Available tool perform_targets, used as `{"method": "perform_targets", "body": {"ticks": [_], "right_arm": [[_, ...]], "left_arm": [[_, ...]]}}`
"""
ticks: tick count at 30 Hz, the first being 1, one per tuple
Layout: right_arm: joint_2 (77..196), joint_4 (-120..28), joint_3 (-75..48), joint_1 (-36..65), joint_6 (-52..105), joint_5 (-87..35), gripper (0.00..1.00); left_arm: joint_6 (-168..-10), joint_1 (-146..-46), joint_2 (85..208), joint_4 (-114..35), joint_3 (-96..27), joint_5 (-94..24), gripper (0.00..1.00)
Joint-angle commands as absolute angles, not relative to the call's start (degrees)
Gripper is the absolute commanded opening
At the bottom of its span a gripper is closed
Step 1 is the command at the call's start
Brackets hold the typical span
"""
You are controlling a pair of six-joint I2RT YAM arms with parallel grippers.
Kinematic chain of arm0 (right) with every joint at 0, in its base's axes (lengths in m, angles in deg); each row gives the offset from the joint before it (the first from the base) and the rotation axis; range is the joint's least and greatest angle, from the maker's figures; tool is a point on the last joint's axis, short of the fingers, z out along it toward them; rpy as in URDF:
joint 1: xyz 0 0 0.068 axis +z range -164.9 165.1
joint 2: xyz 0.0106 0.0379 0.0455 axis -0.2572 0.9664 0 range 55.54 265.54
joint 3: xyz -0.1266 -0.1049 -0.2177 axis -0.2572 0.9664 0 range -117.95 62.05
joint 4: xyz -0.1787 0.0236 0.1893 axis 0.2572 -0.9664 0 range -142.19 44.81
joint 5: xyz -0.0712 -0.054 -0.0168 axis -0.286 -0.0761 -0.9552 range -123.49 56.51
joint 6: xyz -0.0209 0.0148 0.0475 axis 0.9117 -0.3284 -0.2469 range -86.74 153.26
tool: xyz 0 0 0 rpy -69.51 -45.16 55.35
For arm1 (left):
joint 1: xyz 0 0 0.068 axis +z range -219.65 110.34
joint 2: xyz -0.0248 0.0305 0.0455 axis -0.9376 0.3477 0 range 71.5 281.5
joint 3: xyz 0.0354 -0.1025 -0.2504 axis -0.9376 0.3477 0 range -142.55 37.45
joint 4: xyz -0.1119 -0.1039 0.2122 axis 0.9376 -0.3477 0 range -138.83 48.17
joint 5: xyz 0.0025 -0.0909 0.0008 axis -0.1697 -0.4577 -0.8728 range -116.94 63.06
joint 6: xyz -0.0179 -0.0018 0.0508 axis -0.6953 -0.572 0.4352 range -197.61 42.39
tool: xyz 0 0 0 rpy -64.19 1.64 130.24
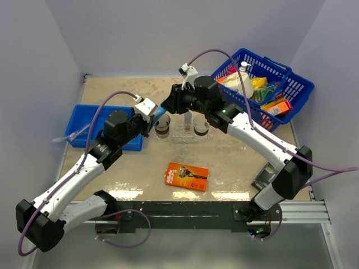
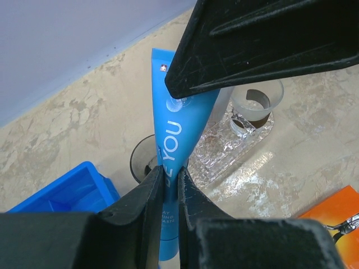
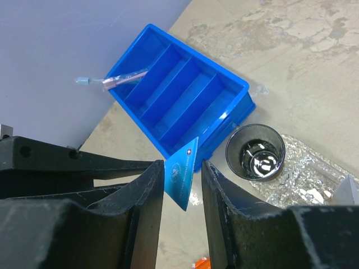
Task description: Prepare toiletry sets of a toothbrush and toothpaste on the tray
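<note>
One toothpaste (image 2: 179,129), clenched in the left hand (image 2: 171,171); right hand (image 3: 182,164) brackets its tip, grip unclear; one tray (image 2: 220,148).

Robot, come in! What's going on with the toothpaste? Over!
Left gripper shut on toothpaste tube. Right gripper open, jaws either side of its flat end. Dark cup close below.

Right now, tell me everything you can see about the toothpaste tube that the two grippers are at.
The toothpaste tube is flat, glossy blue plastic with white lettering ending in YOU and a small white emblem near its crimped end. It is held off the table, above a dark cup. The left gripper is shut on its body. Its crimped end sits between the fingers of the right gripper; whether they press it is unclear.
</note>
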State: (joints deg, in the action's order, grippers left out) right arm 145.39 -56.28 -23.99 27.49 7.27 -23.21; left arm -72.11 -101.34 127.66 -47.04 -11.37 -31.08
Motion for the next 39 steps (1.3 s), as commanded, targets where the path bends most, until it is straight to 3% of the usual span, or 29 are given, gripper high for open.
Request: {"method": "perform_targets", "body": {"ticks": [1, 6, 9, 10, 12, 15, 16, 18, 19, 22, 28, 33, 39], "right_arm": [[145.4, -53.7, -23.7, 27.9, 6.5, -22.1, 0.36], [145.4, -53.7, -23.8, 27.8, 6.5, -21.9, 0.26], [145.5, -53.6, -23.9, 27.9, 6.6, -21.5, 0.13], [145.5, -53.5, -23.9, 27.9, 6.6, -21.4, 0.03], [145.5, -53.6, -24.0, 27.8, 6.6, -21.3, 0.0], [144.3, -52.8, -22.9, 27.9, 7.2, -21.7, 0.0], [143.8, -52.7, -22.1, 27.8, 7.3, -22.1, 0.0], [142.0, -52.7, -21.5, 27.9, 8.4, -22.9, 0.0], [141.2, -52.9, -20.9, 27.7, 9.0, -23.3, 0.0], [138.3, -53.5, -20.1, 27.8, 11.4, -24.6, 0.0], [133.4, -57.7, -20.0, 27.5, 18.7, -21.2, 0.0], [130.3, -61.7, -19.3, 26.2, 24.0, -14.4, 0.0], [128.4, -65.3, -18.9, 25.9, 28.1, -6.4, 0.0]], "left_arm": [[-71.0, -102.0, 126.4, -42.8, -11.2, -30.1, 0.02], [-71.1, -102.1, 126.6, -42.8, -11.1, -30.1, 0.02], [-71.0, -102.3, 126.6, -42.7, -11.1, -29.9, 0.02], [-71.2, -102.2, 126.5, -42.7, -11.1, -29.8, 0.03], [-71.2, -102.3, 126.5, -42.7, -11.2, -29.8, 0.08], [-71.5, -102.3, 126.3, -42.8, -11.2, -31.5, 0.22], [-71.5, -102.2, 126.1, -42.8, -11.1, -32.4, 0.34], [-71.6, -102.3, 125.5, -42.8, -11.1, -34.8, 0.48], [-71.9, -102.2, 125.2, -42.8, -10.9, -35.6, 0.6], [-72.1, -102.2, 125.0, -41.0, -11.2, -40.4, 0.77], [-75.0, -100.1, 127.0, -41.6, -13.5, -57.1, 0.82], [-81.7, -93.1, 129.9, -36.2, -13.6, -78.0, 0.83], [-85.2, -92.5, 131.8, -33.0, -13.4, -88.2, 0.84]]}}
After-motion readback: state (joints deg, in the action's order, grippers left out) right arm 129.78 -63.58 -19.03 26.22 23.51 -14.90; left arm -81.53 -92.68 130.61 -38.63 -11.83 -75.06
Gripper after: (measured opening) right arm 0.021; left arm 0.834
